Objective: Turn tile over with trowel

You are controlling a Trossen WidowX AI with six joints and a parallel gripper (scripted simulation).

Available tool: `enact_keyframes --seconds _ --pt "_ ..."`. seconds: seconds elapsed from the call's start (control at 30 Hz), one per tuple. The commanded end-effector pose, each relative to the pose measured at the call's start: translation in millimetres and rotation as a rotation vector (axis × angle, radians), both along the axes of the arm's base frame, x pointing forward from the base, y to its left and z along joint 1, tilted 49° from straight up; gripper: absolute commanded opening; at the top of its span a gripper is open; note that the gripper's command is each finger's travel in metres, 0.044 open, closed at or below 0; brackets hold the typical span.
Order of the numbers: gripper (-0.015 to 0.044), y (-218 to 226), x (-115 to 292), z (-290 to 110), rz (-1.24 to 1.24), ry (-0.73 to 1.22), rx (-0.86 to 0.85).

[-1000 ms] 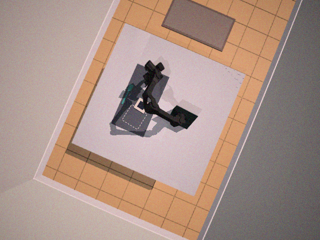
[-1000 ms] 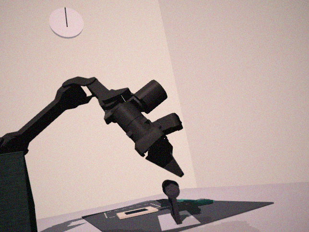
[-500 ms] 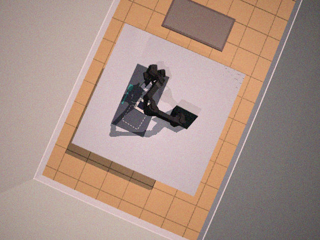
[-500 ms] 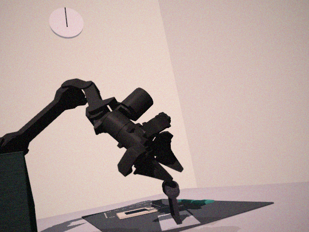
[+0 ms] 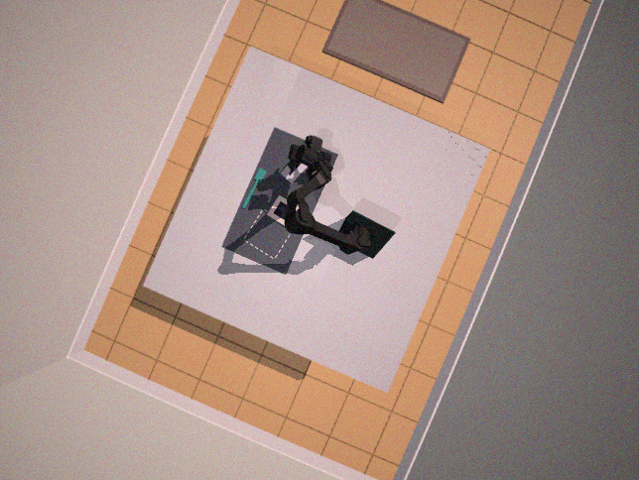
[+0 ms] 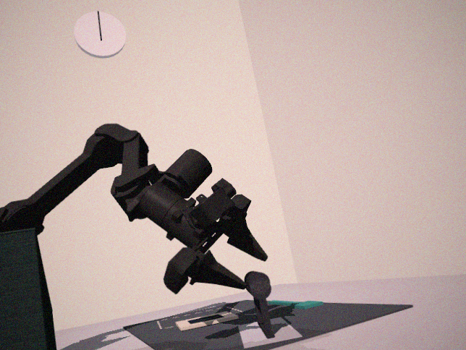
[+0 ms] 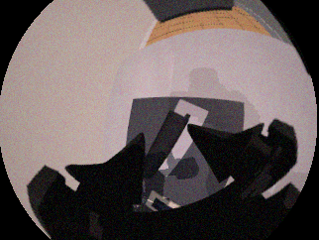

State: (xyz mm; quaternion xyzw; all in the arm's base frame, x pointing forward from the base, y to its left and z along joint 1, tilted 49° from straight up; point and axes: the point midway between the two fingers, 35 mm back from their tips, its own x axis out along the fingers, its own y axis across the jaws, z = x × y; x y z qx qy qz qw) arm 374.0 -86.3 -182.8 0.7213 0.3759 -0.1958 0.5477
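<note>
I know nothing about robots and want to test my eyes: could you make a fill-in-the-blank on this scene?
The gripper stands ___, holding nothing.
The tile lies with its dark mark facing ___.
The tile sits ___ the dashed outline on the mat.
Missing words: open; up; outside.

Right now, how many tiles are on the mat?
1. A pale tile, dark mark facing up, lies flat on the dark mat. Seen from above, the arm covers part of the mat, so another could be hidden.
</note>
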Motion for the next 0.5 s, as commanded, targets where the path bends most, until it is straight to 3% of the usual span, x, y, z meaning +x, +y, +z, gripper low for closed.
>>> enact_keyframes --seconds 0.0,0.47 --pt "0.0300 11 -3 8 -0.101 0.001 0.113" --pt "0.0300 35 -14 36 -0.371 0.019 0.474"
